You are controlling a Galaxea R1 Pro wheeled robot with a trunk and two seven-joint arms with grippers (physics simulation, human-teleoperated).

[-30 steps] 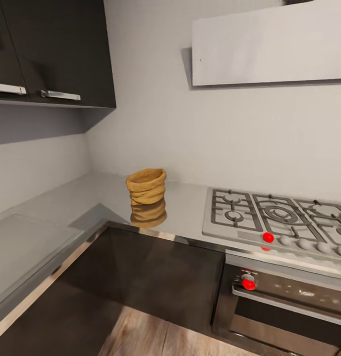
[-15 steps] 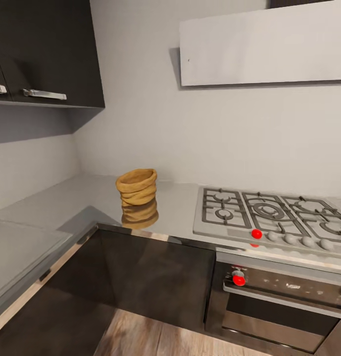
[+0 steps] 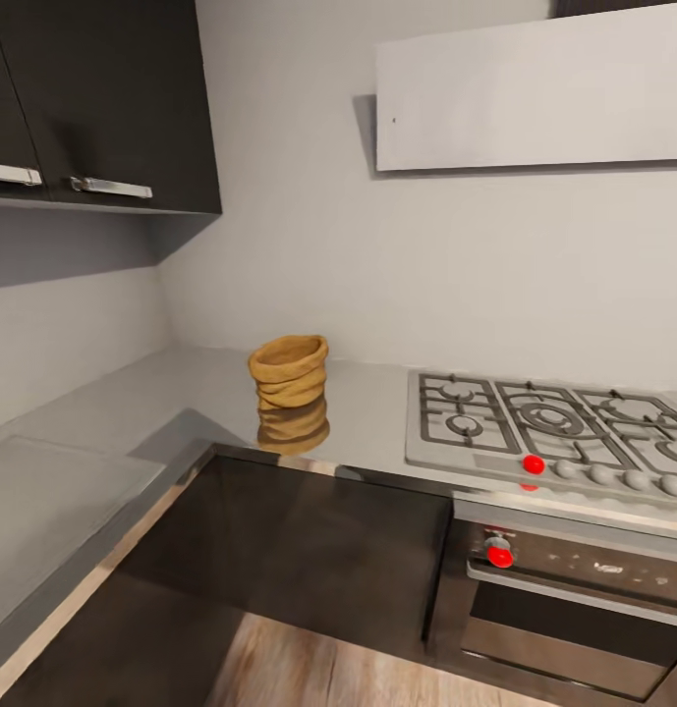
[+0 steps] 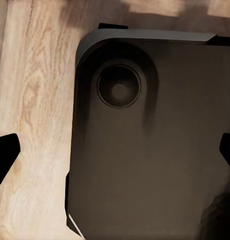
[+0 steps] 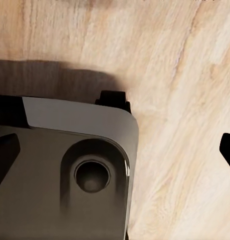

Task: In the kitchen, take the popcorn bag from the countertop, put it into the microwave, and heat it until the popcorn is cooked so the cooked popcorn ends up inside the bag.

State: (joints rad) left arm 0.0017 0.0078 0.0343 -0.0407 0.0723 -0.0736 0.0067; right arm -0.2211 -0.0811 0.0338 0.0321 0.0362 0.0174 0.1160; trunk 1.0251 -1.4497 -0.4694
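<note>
The popcorn bag (image 3: pixel 290 373) stands upright on the table (image 3: pixel 377 412) in the far corner of the kitchen, its rim open and its reflection showing in the shiny top. To its right, apart from it, sits the stove (image 3: pixel 554 432) with red knobs, above the oven (image 3: pixel 574 599). Dark cupboards (image 3: pixel 102 98) hang on the left. Both wrist views look down at the wooden floor (image 5: pixel 185 75) and the robot's base (image 4: pixel 145 150). The left end effector (image 4: pixel 115 155) and the right end effector (image 5: pixel 115 150) are each spread wide, holding nothing.
</note>
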